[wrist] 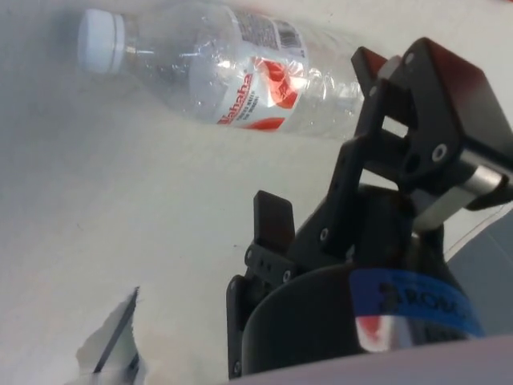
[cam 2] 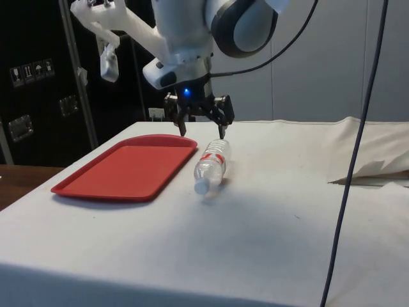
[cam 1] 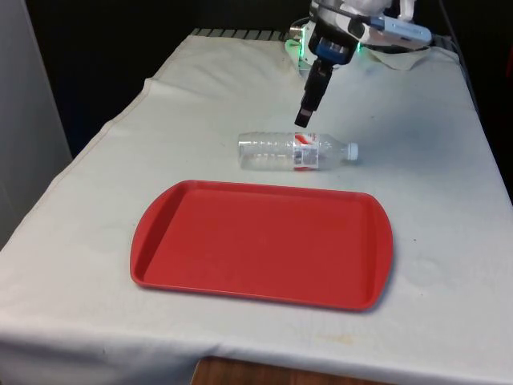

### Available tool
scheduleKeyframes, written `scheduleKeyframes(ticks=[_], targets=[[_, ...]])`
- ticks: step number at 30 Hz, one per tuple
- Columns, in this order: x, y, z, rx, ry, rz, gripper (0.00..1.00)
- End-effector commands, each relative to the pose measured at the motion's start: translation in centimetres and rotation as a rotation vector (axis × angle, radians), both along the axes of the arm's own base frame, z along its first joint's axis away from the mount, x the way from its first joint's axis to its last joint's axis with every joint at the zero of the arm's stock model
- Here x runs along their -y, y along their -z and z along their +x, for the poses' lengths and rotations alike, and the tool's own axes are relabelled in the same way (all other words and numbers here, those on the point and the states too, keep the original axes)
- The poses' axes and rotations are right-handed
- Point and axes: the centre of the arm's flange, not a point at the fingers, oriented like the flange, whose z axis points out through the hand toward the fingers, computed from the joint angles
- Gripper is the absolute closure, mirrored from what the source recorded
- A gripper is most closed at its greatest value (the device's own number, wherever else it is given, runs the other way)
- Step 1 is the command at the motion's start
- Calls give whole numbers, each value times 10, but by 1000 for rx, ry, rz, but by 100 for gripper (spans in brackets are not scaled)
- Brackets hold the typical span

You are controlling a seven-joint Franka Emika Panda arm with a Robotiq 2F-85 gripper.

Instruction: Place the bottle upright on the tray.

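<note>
The pincer point(cam 2: 203, 131) hangs over the table with its two black fingers point(cam 2: 223, 125) spread wide apart and nothing between them; in the side view one fingertip points down just above the bottle's body while the other stands off towards the tray. In the front view the pincer point(cam 1: 307, 112) shows as a dark slanted shape just beyond the bottle, above its labelled middle, not touching it. In the wrist view the fingers point(wrist: 385, 96) stand clear of the bottle, one of them near the bottle's base end. The bottle point(cam 1: 295, 151) is clear plastic with a white cap and a red and white label, and it lies on its side on the white cloth point(cam 1: 433, 160), cap towards the front view's right and base towards the front view's left. In the side view the bottle point(cam 2: 211, 165) lies with its cap nearest the camera, just beside the tray's edge but apart from it. The wrist view shows the bottle point(wrist: 232, 68) lying flat, its label turned up. The tray point(cam 1: 160, 241) is red, shallow, with rounded corners; it sits flat on the cloth nearer the camera than the bottle, and in the side view the tray point(cam 2: 115, 173) has nothing on it.
</note>
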Motion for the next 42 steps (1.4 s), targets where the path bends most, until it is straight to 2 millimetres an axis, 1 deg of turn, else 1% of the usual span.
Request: scheduleKeyframes(ticks=[1, 6, 18, 19, 20, 27, 28, 35, 36, 42], targets=[[0, 1, 0, -4, -5, -5, 0], [0, 7, -2, -33, -43, -58, 0], [-2, 18, -4, -72, -94, -126, 0], [-2, 17, -5, -75, -90, -111, 0], [-4, 19, -5, -77, -101, -137, 0], [-9, 23, -5, -88, -110, -184, 0], [-8, 23, -6, -95, -111, -169, 0], [-16, 28, -6, -88, -109, -235, 0], [-14, 27, -8, -96, -109, -215, 0], [-26, 32, -9, -66, -102, -275, 0]])
